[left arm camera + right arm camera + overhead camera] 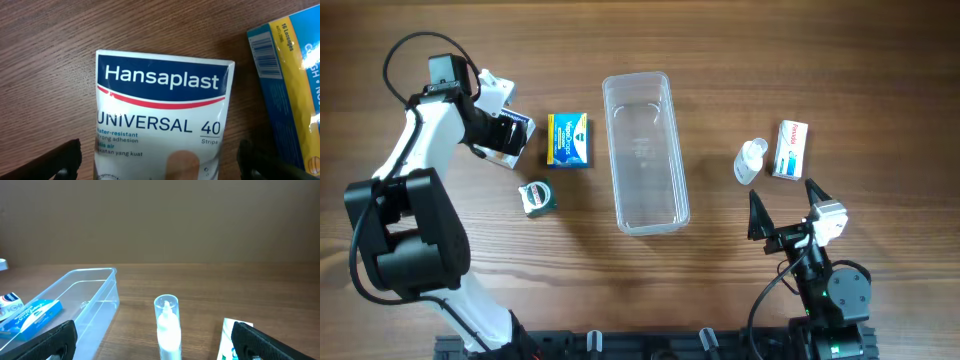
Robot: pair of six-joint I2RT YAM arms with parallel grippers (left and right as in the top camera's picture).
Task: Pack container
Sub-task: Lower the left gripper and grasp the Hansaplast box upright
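Observation:
The clear plastic container (645, 150) lies empty at the table's middle; it also shows in the right wrist view (85, 300). My left gripper (505, 135) is open, its fingers on either side of a white and blue Hansaplast plaster box (165, 115) lying flat on the table. A blue and yellow lozenge box (569, 139) lies just right of it (295, 90). My right gripper (785, 225) is open and empty near the front right. Ahead of it stand a small clear bottle (750, 160) (167, 327) and a white box (790, 149) (235, 340).
A small green tape measure (537, 197) lies in front of the lozenge box. The table is brown wood. The arm bases stand at the front edge.

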